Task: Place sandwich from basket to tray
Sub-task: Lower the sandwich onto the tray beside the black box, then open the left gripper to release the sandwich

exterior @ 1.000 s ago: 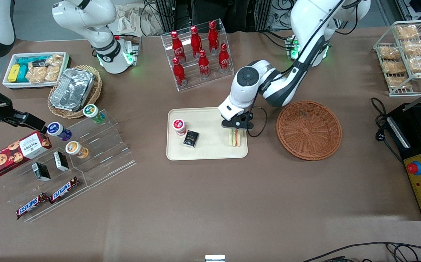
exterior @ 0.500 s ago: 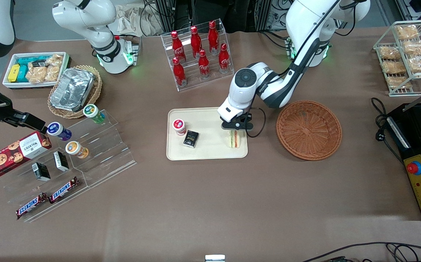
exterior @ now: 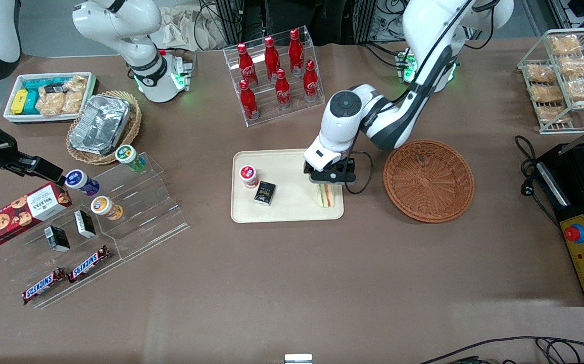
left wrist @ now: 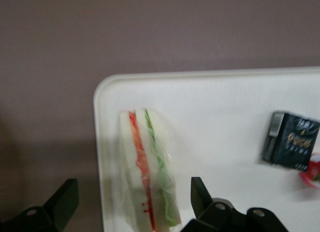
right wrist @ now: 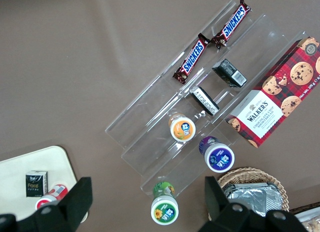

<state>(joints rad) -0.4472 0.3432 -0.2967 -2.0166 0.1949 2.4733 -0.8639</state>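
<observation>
The sandwich [left wrist: 147, 172] stands on edge below the spread fingers [left wrist: 64, 199] of the gripper [exterior: 328, 178], neither finger touching it — let go, resting on the tray [exterior: 292, 212] near the corner toward the basket [exterior: 428, 180]. That basket is bare, so the placing looks done and only the retreat is left. Against half a second ago, the gripper sits slightly nearer the front camera over the sandwich, while the sandwich itself has hardly shifted. Farther along the tray lie a dark packet [left wrist: 291, 140] and a red-lidded cup [exterior: 248, 176].

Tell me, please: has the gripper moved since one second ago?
Yes, slightly. The gripper, open above the sandwich, shifted toward the near rim of the tray, nearer to the front camera.
</observation>
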